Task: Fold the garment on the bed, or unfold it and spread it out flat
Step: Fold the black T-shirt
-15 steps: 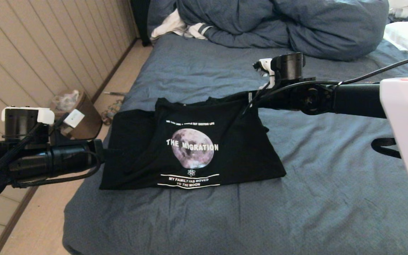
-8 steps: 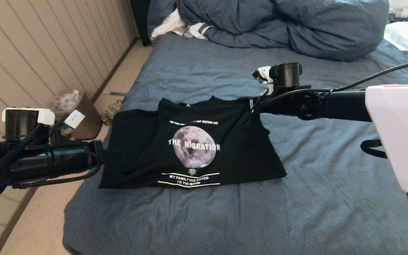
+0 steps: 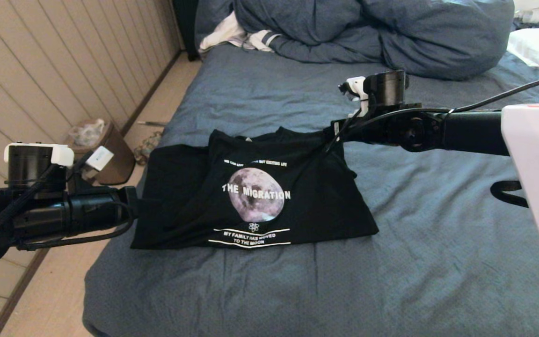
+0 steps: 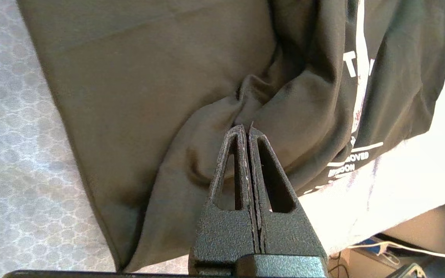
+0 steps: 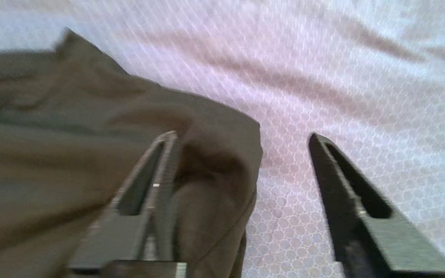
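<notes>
1. Left gripper (image 4: pixel 245 129): fingers pressed together, pinching a bunched fold of the garment (image 3: pixel 251 192); the puckered cloth fans out directly ahead of the fingertips.
2. Right gripper (image 5: pixel 242 139): fingers spread wide. One finger (image 5: pixel 157 170) lies against a folded corner of the black cloth, the other finger (image 5: pixel 346 181) stands clear over bare sheet; nothing is pinched between them.
3. Garment: black T-shirt, partly folded, moon graphic (image 3: pixel 255 194) and white lettering facing up. It lies between the two grippers, its plain folded side nearest the left gripper and its far upper corner at the right gripper.
4. Bed (image 3: pixel 438 262): wrinkled blue-grey sheet beneath both grippers and under the whole shirt.
5. Duvet (image 3: pixel 372 32): bunched, well beyond the right gripper at the far end of the bed.
</notes>
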### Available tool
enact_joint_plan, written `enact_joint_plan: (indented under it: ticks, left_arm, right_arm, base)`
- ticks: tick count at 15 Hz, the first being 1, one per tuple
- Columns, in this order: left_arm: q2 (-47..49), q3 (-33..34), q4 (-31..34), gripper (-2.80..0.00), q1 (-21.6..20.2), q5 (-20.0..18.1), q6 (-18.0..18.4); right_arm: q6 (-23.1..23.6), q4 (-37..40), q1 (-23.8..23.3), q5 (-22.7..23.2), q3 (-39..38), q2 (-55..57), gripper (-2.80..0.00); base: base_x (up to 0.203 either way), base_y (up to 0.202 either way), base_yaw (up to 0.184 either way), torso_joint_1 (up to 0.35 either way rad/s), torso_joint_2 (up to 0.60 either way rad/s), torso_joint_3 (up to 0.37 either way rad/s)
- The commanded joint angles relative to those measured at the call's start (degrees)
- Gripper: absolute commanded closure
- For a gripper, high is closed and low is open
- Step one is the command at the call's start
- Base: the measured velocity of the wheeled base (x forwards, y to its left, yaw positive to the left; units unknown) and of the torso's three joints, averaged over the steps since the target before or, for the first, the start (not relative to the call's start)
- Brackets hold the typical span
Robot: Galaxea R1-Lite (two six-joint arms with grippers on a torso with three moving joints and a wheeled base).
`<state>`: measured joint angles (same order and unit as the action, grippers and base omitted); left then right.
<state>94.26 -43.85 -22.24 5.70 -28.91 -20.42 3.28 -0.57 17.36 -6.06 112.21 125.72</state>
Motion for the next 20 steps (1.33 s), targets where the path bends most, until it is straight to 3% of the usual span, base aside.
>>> enact_joint_plan:
  ticks: [1,2,6,8,10,13,16,20]
  left_arm:
    - [-0.12,-0.01,-0.17,0.00,0.01,-0.11,-0.15]
    - [-0.13,-0.14,-0.17,0.00,0.01,-0.09,-0.24]
    - [0.58,-4.94,-2.96,0.00,0.00,0.32,-0.25]
    - [1.14,-6.94,-3.12,0.00,-0.06,0.59,-0.02]
    - [4.27,-13.43,-2.47,0.00,0.91,0.72,0.03]
    - [11.45,-22.62,0.23,0.00,3.86,0.78,0.03]
    - [16.75,-31.15,4.64,0.00,6.77,0.84,0.03]
    - [21.30,-36.87,8.94,0.00,8.27,0.96,0.04]
  right_arm:
    - [-0.66,0.30,0.17,-0.12,-0.19,-2.51,-2.80]
    - [-1.93,1.53,0.37,-0.01,-0.39,-4.56,0.00]
    - [-16.28,14.35,0.89,3.22,-2.93,-10.32,0.00]
    - [-18.96,14.72,0.92,6.11,-4.61,-11.53,0.00]
    - [-21.87,14.72,0.92,11.76,-8.22,-13.77,0.00]
    - [-21.93,14.45,0.97,12.93,-12.29,-15.70,0.00]
    - [-21.30,13.44,0.61,17.05,-13.81,-16.59,0.00]
    - [-21.21,13.40,0.42,17.10,-13.63,-16.38,0.00]
  base:
    - [0.000,0.000,0.000,0.000,0.00,0.000]
    - [0.000,0.000,0.000,0.000,0.00,0.000]
    - [0.000,0.000,0.000,0.000,0.00,0.000]
    - [0.000,0.000,0.000,0.000,0.00,0.000]
    - [0.000,0.000,0.000,0.000,0.00,0.000]
    - [0.000,0.000,0.000,0.000,0.00,0.000]
    - [0.000,0.000,0.000,0.000,0.00,0.000]
    - [0.000,0.000,0.000,0.000,0.00,0.000]
